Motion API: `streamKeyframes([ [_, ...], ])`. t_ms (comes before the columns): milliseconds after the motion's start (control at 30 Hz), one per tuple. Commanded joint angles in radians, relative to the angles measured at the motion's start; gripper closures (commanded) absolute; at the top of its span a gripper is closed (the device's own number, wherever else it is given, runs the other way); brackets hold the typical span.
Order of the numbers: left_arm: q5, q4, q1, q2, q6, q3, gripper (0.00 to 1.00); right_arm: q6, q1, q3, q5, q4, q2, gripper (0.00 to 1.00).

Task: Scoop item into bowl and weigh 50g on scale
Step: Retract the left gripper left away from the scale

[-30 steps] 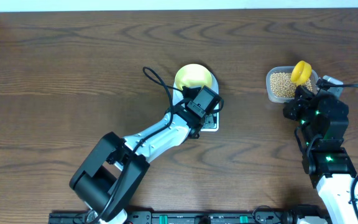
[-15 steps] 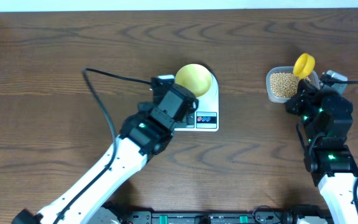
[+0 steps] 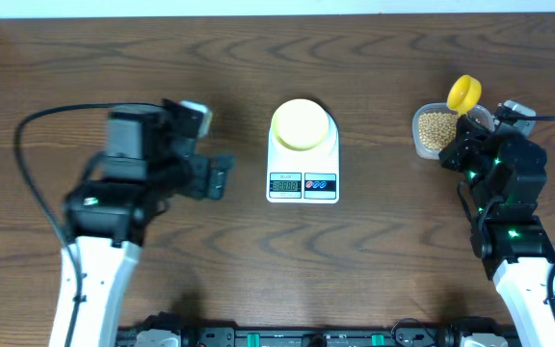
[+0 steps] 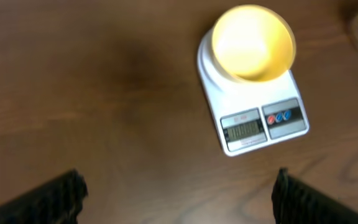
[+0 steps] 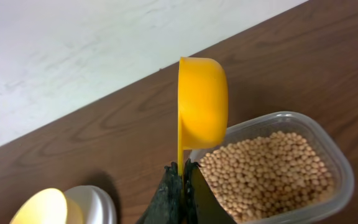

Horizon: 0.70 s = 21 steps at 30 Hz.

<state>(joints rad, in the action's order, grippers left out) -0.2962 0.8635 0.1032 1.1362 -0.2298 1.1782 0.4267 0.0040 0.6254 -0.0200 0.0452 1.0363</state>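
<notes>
step: scoop | right tool (image 5: 181,177) clamped on yellow plastic measuring spoon (image 5: 202,102), above clear plastic tub (image 5: 342,177) of tan round beans (image 5: 266,168) | left tool (image 4: 178,190) spread wide, empty | pale-yellow round bowl (image 3: 302,123) sits on white rectangular digital scale (image 3: 303,185) | advice: dip shallow, lift level, take small loads

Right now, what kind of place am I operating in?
Probably a robot test bench rather than a kitchen: a wooden table by a plain white wall, a digital scale with a bowl on it, and a tub of beans; the right gripper holds a yellow scoop.
</notes>
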Motion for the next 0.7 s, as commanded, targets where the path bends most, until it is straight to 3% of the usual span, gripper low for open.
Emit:
streamKeyframes([
  [0, -0.193, 0.067, -0.069, -0.005, -0.254, 0.095, 0.02, 0.065, -0.003, 0.028, -0.044, 0.005, 0.0, 0.99],
  [367, -0.167, 0.095, -0.079, 0.005, -0.278, 0.115, 0.02, 0.127, -0.003, 0.028, -0.1, -0.014, 0.0, 0.99],
  [667, -0.126, -0.028, -0.079, 0.034, -0.279, 0.113, 0.02, 0.136, -0.003, 0.028, -0.343, -0.044, 0.0, 0.99],
])
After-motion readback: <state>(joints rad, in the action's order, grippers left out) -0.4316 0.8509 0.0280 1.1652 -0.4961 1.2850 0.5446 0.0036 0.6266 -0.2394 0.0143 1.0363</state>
